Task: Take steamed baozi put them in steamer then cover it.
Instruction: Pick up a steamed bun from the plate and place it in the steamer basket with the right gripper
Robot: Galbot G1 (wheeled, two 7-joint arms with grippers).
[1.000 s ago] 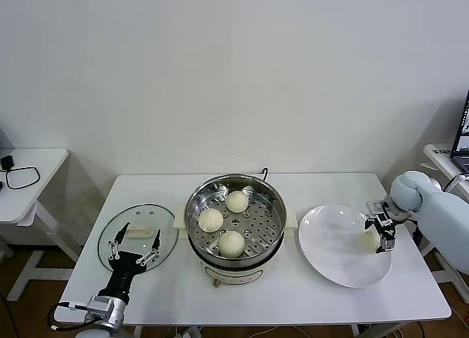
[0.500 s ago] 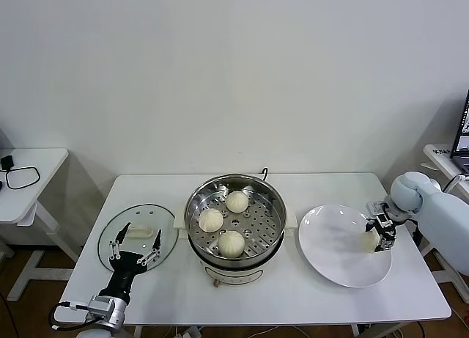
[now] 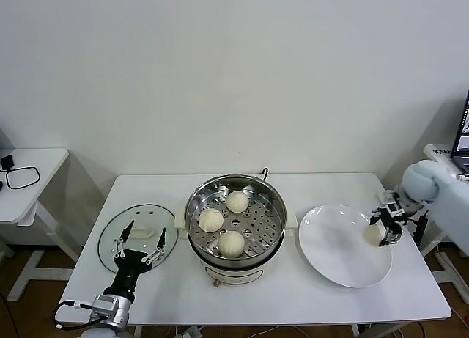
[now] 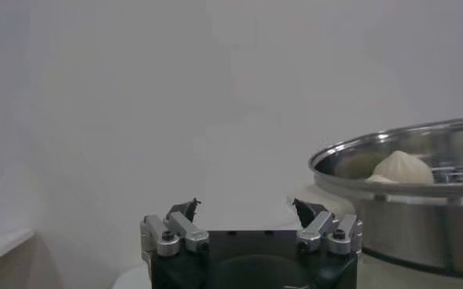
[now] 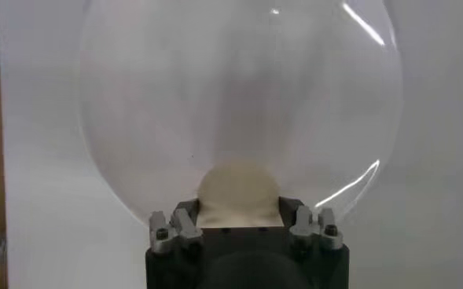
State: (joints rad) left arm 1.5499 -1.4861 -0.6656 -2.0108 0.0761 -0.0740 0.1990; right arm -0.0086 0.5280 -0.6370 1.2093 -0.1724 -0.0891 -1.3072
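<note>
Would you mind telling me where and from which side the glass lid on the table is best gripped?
Grip the white handle at the middle of the glass lid, coming from above. The lid lies flat on the table, so its thin rim offers nothing to grip, while the handle stands proud. The left gripper, jaws open, hangs over it.
</note>
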